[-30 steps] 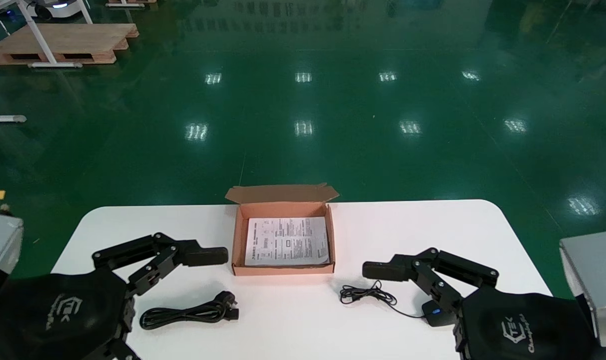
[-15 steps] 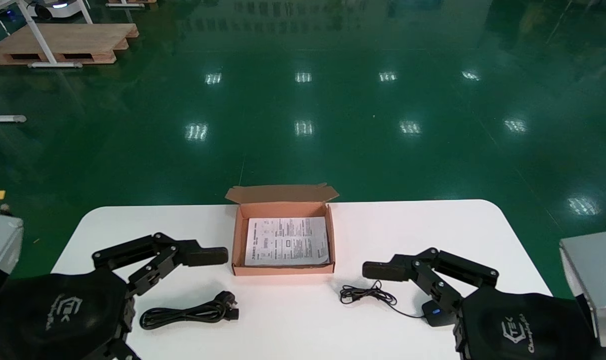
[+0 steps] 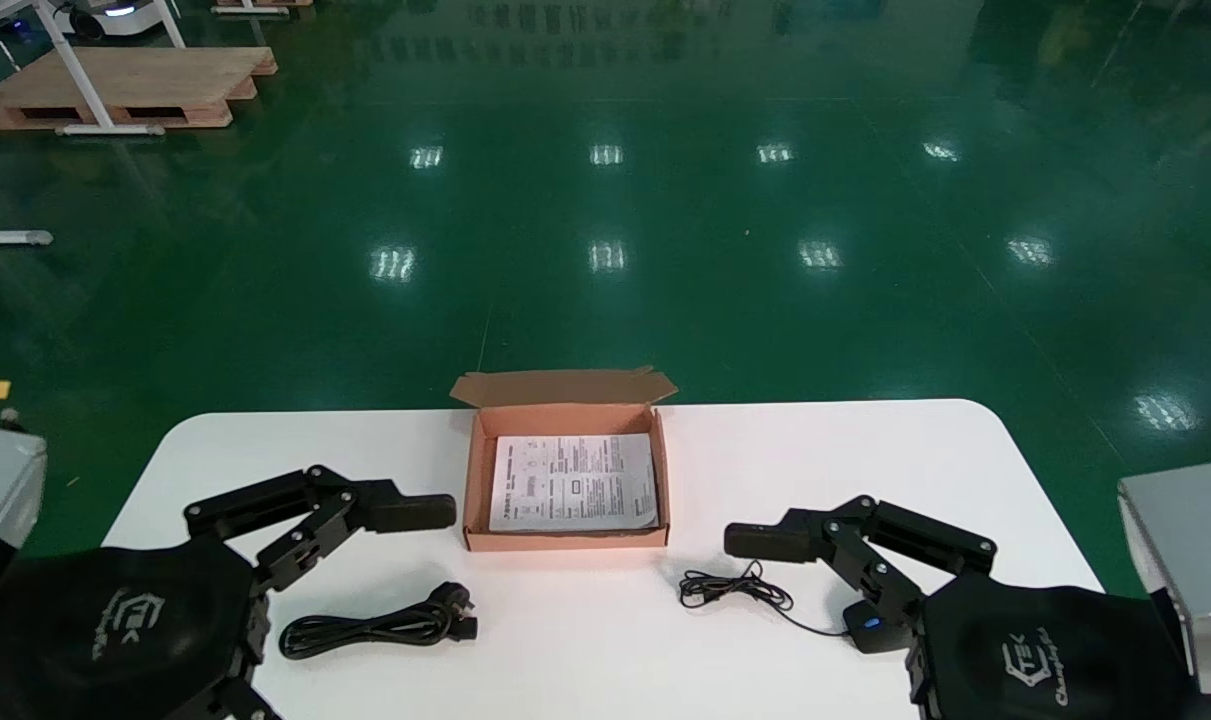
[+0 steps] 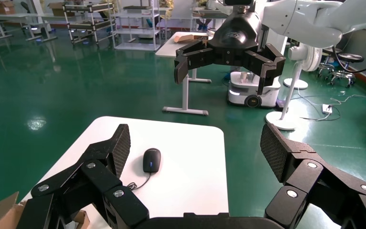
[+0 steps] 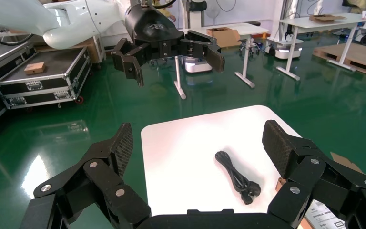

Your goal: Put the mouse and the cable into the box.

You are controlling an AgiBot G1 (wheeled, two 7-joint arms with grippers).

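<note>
Green glossy floor (image 4: 52, 86) and metal shelves (image 4: 124, 24) fill the workshop behind. Seen from the left wrist, the left pincer (image 4: 196, 145) is spread wide and holds nothing, above one end of a white surface (image 4: 190, 186). A black mouse (image 4: 151, 160) lies on that surface, and its thin cord (image 4: 143, 180) trails from it. Farther off, the right pincer (image 4: 225, 74) hangs with its fingers apart and is empty.

Seen from the right wrist, the right pincer's fingers frame the other end of the surface. A black cable (image 5: 238, 179) lies there in a long bundle. A corner of a cardboard box (image 5: 345, 162) shows at the side.

From the head, the box sits open at the middle of the surface, its flap (image 3: 563, 386) folded back. A printed sheet (image 3: 573, 482) lies flat inside. The cable lies outside, left of the box's front and near the left pincer, with its plug end nearer the box. The mouse lies outside on the right, partly hidden by the right pincer. Its cord is coiled between mouse and box.
</note>
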